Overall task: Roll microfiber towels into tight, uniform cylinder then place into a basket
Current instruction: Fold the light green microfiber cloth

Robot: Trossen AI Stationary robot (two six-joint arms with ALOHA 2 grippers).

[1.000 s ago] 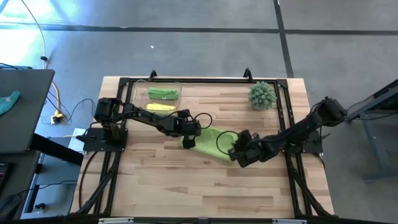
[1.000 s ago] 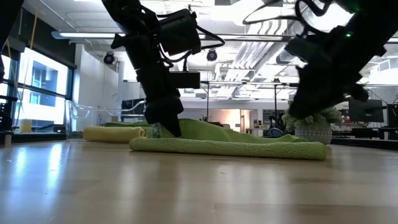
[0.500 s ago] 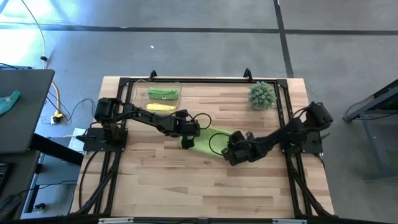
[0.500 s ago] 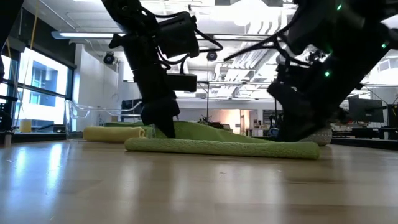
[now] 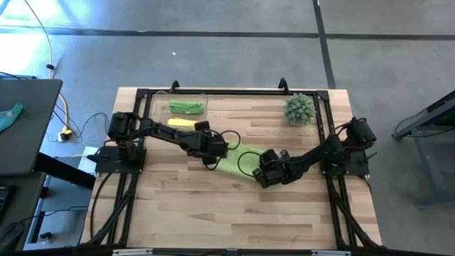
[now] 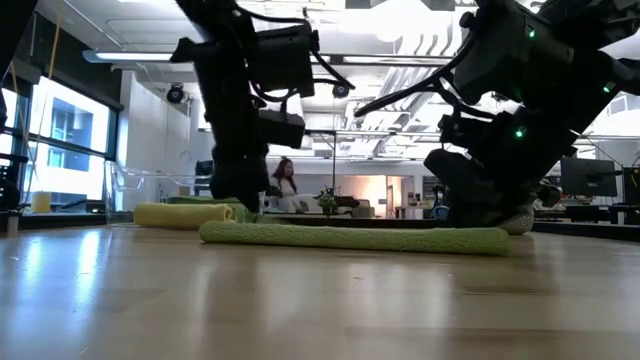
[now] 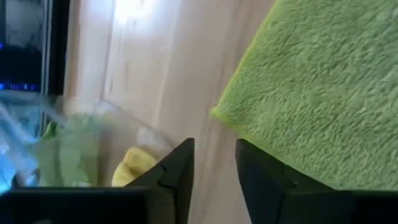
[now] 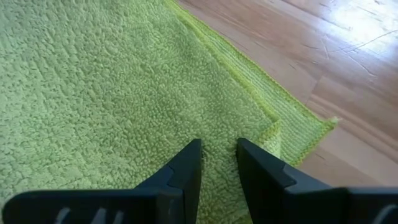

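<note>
The wooden tabletop (image 5: 178, 206) carries a light green towel (image 5: 238, 162) lying folded flat near its middle, between the two arms. The clear basket (image 5: 160, 107) sits at the far left corner with a green rolled towel (image 5: 186, 107) inside; a yellow roll (image 5: 183, 122) lies at its near edge. The left claw (image 7: 214, 163) hovers at the flat towel's left corner, fingers slightly parted, holding nothing. The right claw (image 8: 219, 163) rests on the towel's right end, fingers narrowly apart, gripping nothing.
</note>
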